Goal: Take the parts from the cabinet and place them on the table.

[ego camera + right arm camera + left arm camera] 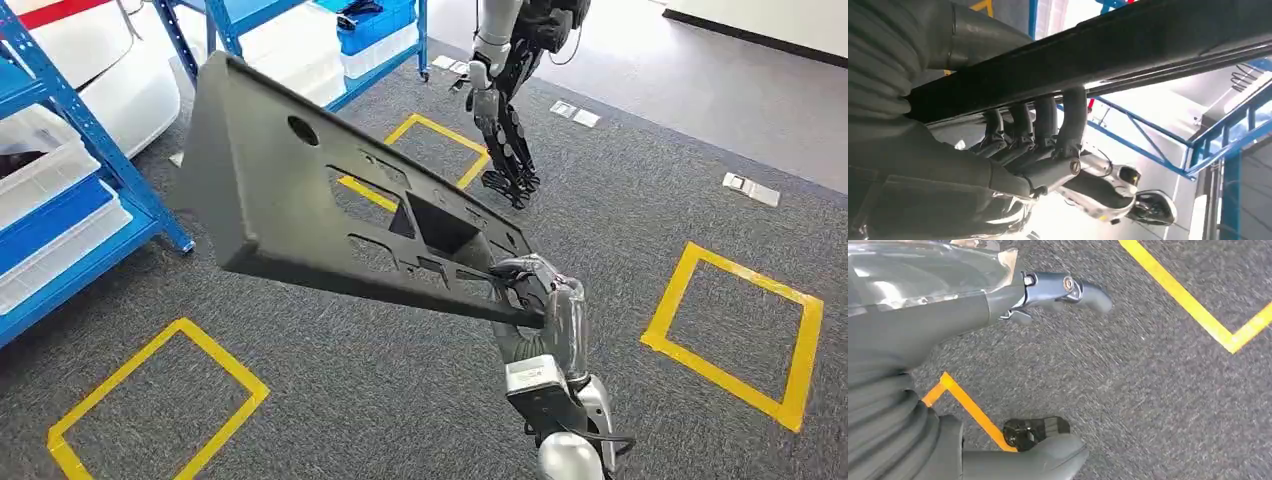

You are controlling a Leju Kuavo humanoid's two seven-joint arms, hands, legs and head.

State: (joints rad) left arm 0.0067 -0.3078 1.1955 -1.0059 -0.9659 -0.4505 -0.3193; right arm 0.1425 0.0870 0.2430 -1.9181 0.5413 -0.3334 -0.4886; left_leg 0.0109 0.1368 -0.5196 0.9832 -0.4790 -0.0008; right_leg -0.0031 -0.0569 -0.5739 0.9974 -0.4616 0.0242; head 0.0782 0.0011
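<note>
Grey carpet floor (pixel 400 400), yellow tape squares (pixel 735 330). Right robot hand (pixel 525 285) clamped on black panel (pixel 300 200), raised beside blue rack (pixel 90 150). Left robot hand (pixel 998 340) empty, fingers apart.

Long dark grey panel (pixel 300 200) with cutouts, tilted, held above carpet by one end
</note>
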